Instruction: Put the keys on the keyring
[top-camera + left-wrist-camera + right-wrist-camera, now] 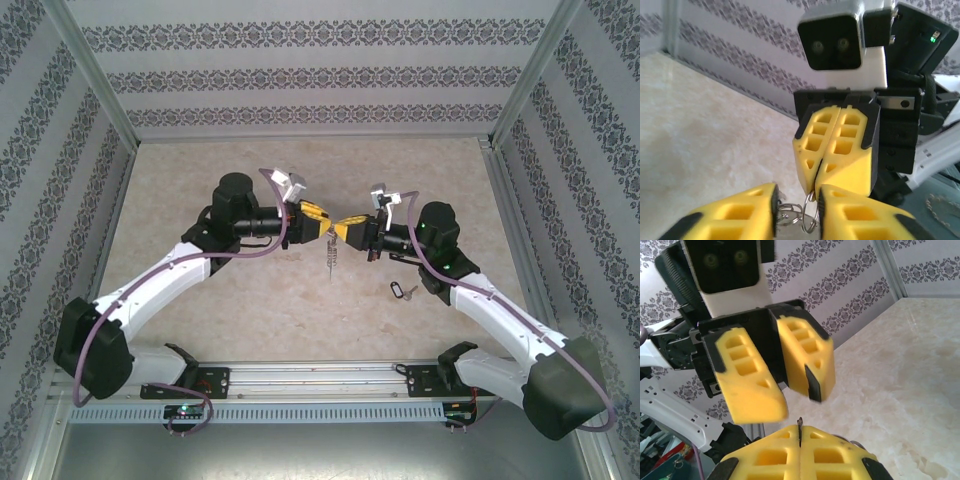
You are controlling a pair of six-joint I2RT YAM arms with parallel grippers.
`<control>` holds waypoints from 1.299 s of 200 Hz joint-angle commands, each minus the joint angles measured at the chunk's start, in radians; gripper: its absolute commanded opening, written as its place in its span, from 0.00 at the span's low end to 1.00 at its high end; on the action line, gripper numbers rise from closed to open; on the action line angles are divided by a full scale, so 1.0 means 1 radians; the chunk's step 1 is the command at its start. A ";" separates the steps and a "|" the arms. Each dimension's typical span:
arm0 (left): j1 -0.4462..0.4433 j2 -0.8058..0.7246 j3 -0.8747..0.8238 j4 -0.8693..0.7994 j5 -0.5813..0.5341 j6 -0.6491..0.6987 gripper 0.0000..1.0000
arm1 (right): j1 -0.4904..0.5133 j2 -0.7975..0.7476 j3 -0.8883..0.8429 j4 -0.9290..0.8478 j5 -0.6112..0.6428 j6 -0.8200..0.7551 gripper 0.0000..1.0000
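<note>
Pale marbled table (330,165), boxed in by walls of grey patterned wallpaper (300,75) and aluminium corner posts (95,75). Above mid-table, left gripper (322,222) and right gripper (346,230) tip to tip. Right jaws pressed fully together, pinching the thin wire of the keyring (796,219) at their very tips; from the right wrist, a dark sliver edge-on in the seam between the yellow fingers (830,450). Left jaws partly apart, a plain gap between them, set either side of the ring's loops; cannot tell whether either pad touches the metal. Keyring held clear of the table, loops between the two sets of tips, beaded chain (331,262) hanging down below them, long axis upright. One of the keys (399,291) flat on the table, beside the right forearm, well apart from the keyring; too small to tell which way it points.
</note>
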 commanded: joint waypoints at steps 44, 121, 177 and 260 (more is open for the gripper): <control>0.000 -0.098 -0.076 0.248 -0.104 -0.164 0.42 | -0.023 -0.076 -0.008 0.106 0.067 0.020 0.00; -0.004 0.035 -0.134 0.740 -0.021 -0.557 0.39 | 0.012 -0.118 0.013 0.221 0.219 0.066 0.00; -0.008 0.147 -0.129 0.999 0.001 -0.745 0.34 | 0.020 -0.072 0.024 0.270 0.220 0.087 0.00; -0.021 0.184 -0.116 0.995 0.006 -0.748 0.32 | 0.022 -0.059 0.027 0.274 0.225 0.084 0.00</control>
